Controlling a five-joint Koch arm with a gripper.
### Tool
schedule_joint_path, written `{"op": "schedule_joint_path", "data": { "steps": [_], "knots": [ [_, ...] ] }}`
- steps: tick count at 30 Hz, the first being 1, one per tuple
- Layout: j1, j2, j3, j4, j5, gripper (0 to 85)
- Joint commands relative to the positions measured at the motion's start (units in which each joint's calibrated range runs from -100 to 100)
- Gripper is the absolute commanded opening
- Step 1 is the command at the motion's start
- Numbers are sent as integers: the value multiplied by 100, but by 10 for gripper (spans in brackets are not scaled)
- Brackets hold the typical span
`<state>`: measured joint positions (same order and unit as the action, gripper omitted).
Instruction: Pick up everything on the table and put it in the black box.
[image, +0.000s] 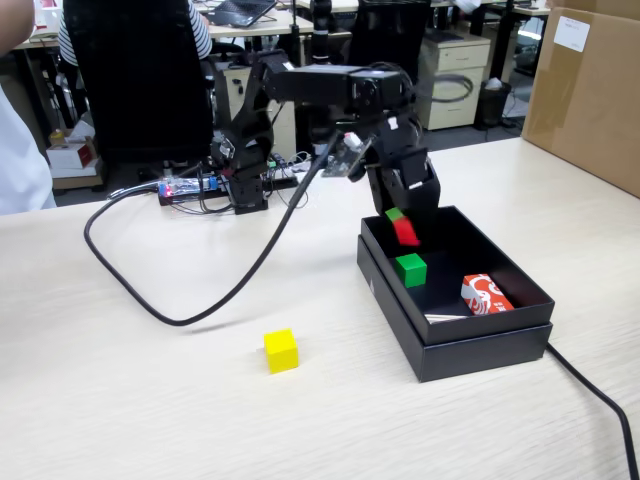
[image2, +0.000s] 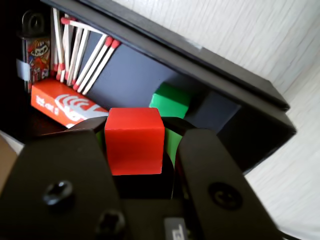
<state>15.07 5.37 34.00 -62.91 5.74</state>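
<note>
The gripper (image: 405, 228) is clamped on the red cube (image: 407, 233), hanging just above the matte black box (image: 455, 345). Inside the box: a smooth green cube (image: 411, 270) and a printed red-and-white packet (image: 486, 294). The yellow cube (image: 281, 351) sits outside the box, on the pale wood-grain table (image: 130, 400).

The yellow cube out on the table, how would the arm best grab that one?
From straight above, with the jaws closing on two opposite flat sides. The yellow cube sits flat and alone on the table, with nothing crowding it, so any pair of upright faces looks reachable. The gripper is busy now, holding the red cube over the black box.
</note>
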Motion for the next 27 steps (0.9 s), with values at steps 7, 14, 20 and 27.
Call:
{"op": "schedule_joint_path", "data": {
  "steps": [7, 14, 20, 27],
  "knots": [
    [205, 582, 589, 15, 151, 132],
    [176, 604, 525, -37, 151, 259],
    [142, 582, 471, -63, 147, 383],
    [73, 375, 471, -98, 132, 432]
  ]
}}
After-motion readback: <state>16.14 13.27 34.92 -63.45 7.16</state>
